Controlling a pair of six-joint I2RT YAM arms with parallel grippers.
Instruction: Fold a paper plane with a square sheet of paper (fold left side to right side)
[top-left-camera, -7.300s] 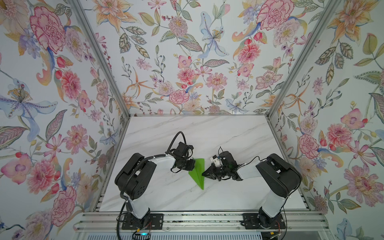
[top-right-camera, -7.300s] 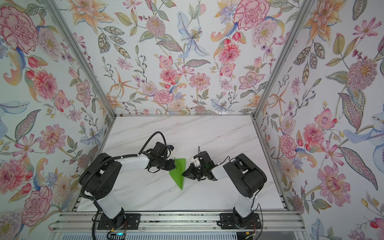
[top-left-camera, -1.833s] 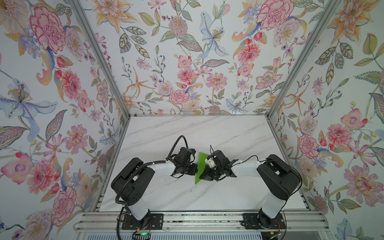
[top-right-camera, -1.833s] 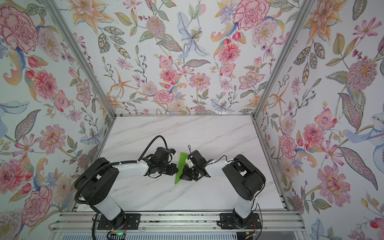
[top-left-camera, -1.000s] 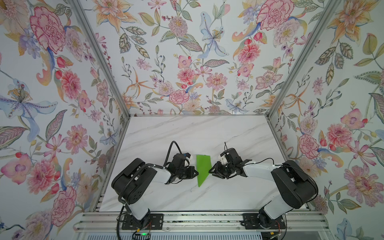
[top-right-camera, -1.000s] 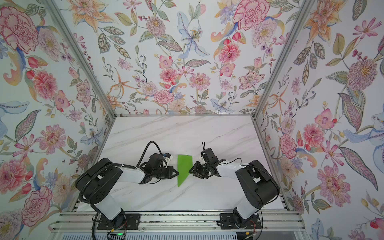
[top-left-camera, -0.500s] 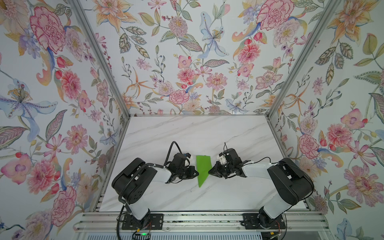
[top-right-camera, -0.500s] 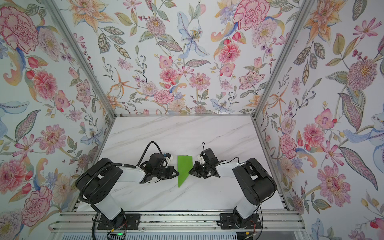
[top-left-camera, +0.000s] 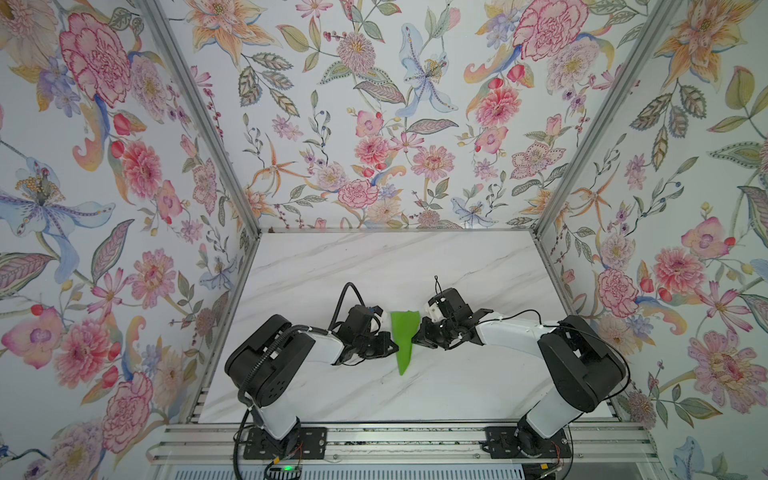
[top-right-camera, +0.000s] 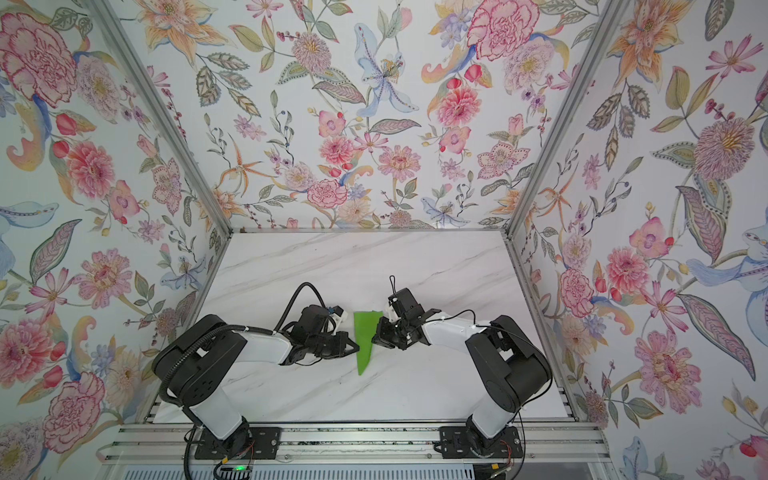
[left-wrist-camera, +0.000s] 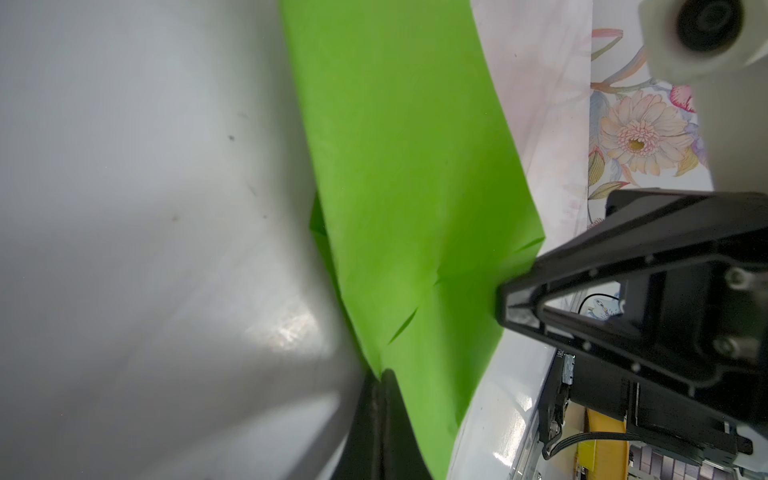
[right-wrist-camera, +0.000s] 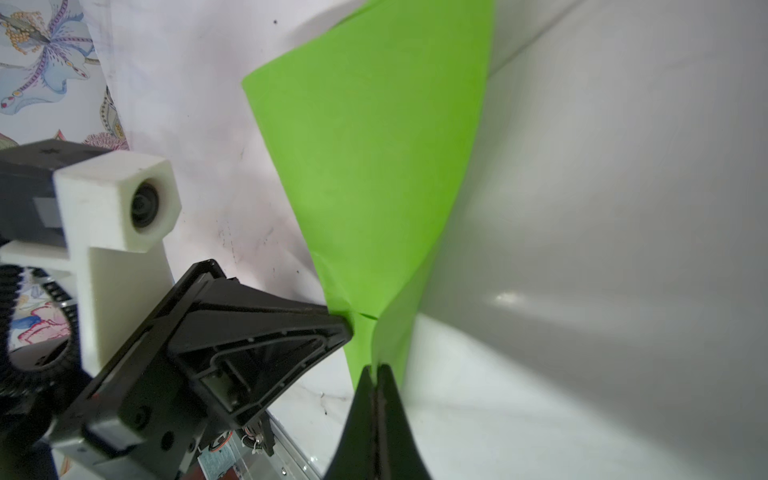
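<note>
The square sheet of paper (top-left-camera: 403, 336) (top-right-camera: 365, 336) is bright green and folded into a slim shape. It is wide at the far end and pointed toward the front, and it lies on the marble table (top-left-camera: 374, 270). My left gripper (top-left-camera: 395, 347) (left-wrist-camera: 380, 376) is shut and pinches the paper's left edge. My right gripper (top-left-camera: 414, 338) (right-wrist-camera: 377, 368) is shut on the right edge, directly opposite. Between the two pinches the paper (left-wrist-camera: 415, 166) (right-wrist-camera: 374, 166) buckles and shows small creases. Each wrist view shows the other gripper's black fingertip against the paper.
Floral walls close in the table at the back and on both sides, with aluminium posts (top-left-camera: 199, 124) in the corners. A metal rail (top-left-camera: 374, 440) holding both arm bases runs along the front edge. Bare marble lies behind and in front of the paper.
My right gripper has closed on the paper's right edge. My left gripper has stayed shut at the left edge, nudging slightly right.
</note>
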